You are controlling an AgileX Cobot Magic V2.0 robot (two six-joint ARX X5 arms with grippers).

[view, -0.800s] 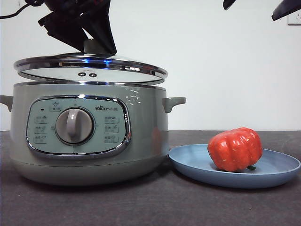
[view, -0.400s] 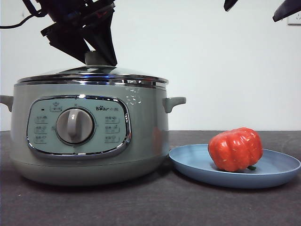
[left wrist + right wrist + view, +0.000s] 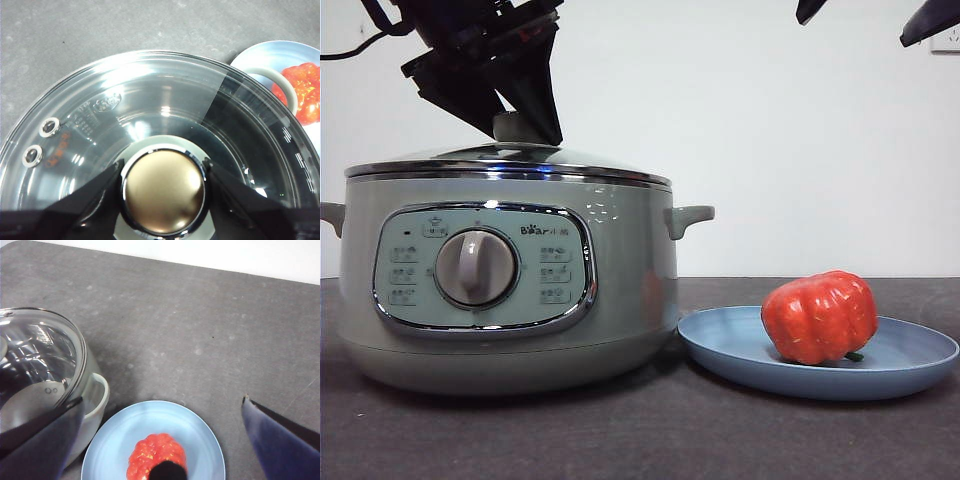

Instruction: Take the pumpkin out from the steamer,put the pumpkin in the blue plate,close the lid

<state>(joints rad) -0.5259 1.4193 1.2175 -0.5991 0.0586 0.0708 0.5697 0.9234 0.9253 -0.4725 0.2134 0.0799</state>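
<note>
The glass lid (image 3: 570,160) (image 3: 150,100) lies flat on the sage-green steamer (image 3: 620,290) at the left. My left gripper (image 3: 515,120) (image 3: 164,165) comes down from above and is shut on the lid's round knob (image 3: 164,192), one jaw on each side. The red-orange pumpkin (image 3: 820,315) (image 3: 156,456) (image 3: 305,90) rests in the blue plate (image 3: 910,365) (image 3: 150,420) just right of the steamer. My right gripper (image 3: 162,399) (image 3: 865,15) hangs open high above the plate, holding nothing.
The steamer's right side handle (image 3: 690,218) (image 3: 97,395) reaches toward the plate's rim. Dark grey tabletop (image 3: 200,330) runs around both, with a white wall behind. A wall socket (image 3: 947,40) shows at the top right.
The lid, held tilted just above the rim a second ago, has come down and now sits level on the steamer. The steamer has shifted slightly left. Pumpkin and plate have not moved.
</note>
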